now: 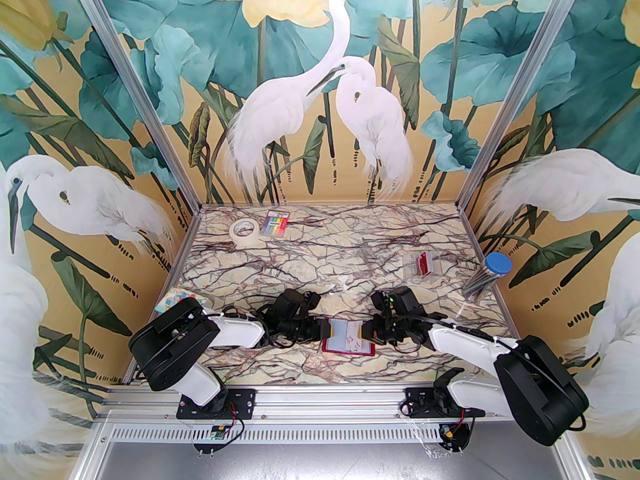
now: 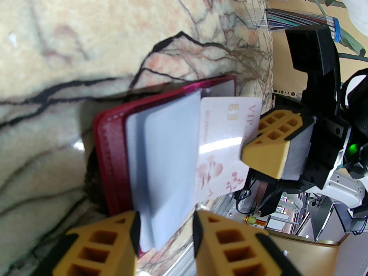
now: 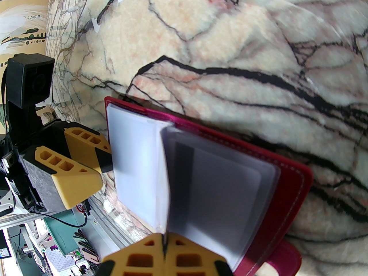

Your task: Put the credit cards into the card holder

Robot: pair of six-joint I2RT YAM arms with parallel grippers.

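Note:
The card holder (image 1: 345,352), a dark red wallet, lies open on the marble table near the front, between both grippers; its red cover (image 2: 110,154) and clear sleeves (image 2: 164,159) face the left wrist camera. A pale pink credit card (image 2: 227,142) with a chip and "VIP" print sits partly inside a sleeve. My right gripper (image 3: 164,250) is shut on the card's outer edge, its fingers (image 2: 267,151) at the card's right side. My left gripper (image 2: 166,234) is at the wallet's left end, jaws open. In the right wrist view the sleeve page (image 3: 135,168) stands up from the cover (image 3: 287,188).
At the back left lie a tape roll (image 1: 245,231) and a rainbow-striped packet (image 1: 277,223). A clear plastic case (image 1: 424,266) and a blue-lidded tube (image 1: 487,274) stand at the right. A patterned box (image 1: 175,298) is by the left wall.

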